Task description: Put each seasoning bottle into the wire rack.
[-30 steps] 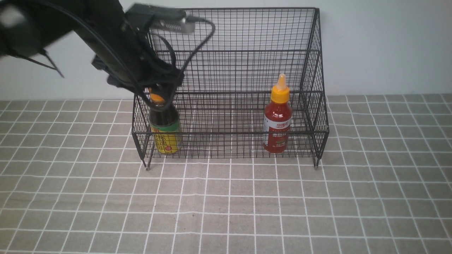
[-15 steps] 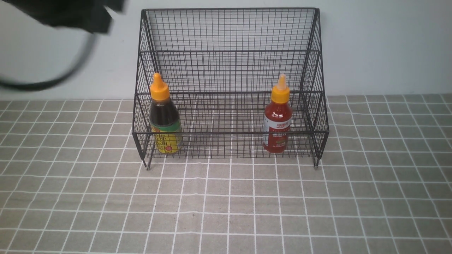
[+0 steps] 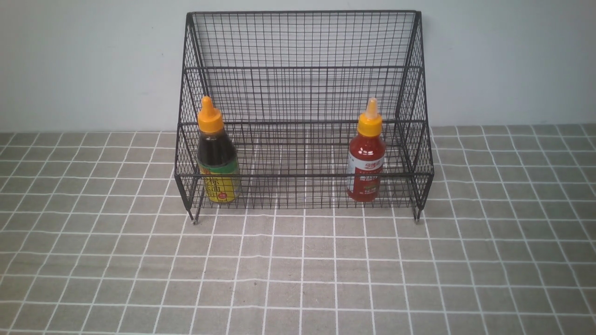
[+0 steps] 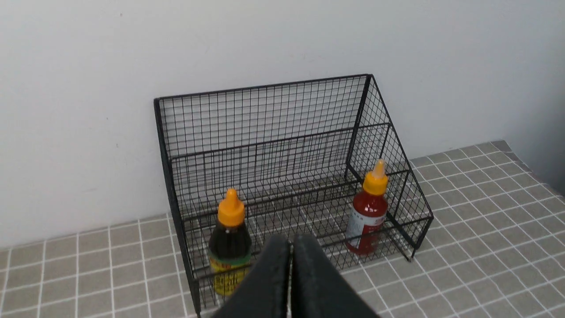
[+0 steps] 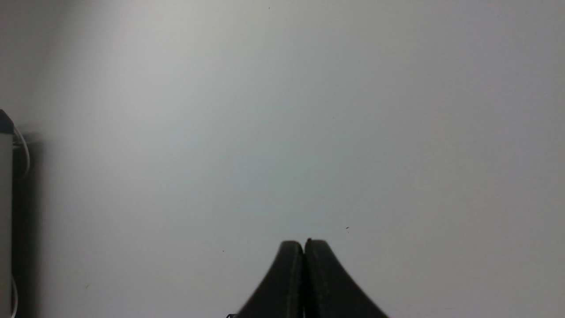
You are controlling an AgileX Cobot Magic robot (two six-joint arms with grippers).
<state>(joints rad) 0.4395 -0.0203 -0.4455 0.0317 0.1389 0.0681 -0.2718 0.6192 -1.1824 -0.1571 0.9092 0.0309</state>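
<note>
Black wire mesh forms the large stepped rack, which is set on the grey checked cloth against the wall. Both task items are held upright on its lowest tier. The dark brown squeeze bottle with yellow-green label is at the left end. The slimmer red squeeze bottle with white-red label is near the right end, well apart from it.

The left arm, positioned over the brown bottle's cap a second ago, has been withdrawn from the front view. The left gripper is shown in its wrist view, back from the rack, with jaws pressed together on nothing. The right gripper is likewise closed and empty. The task is therefore judged complete; no bottle is left outside the rack.

Limitations:
- Neither arm is shown in the front view.
- Bottle bases are seen only through mesh.
- Label print cannot be read.
- The right wrist view is filled by plain wall, and a pale object at its edge is cut off and unidentified.
</note>
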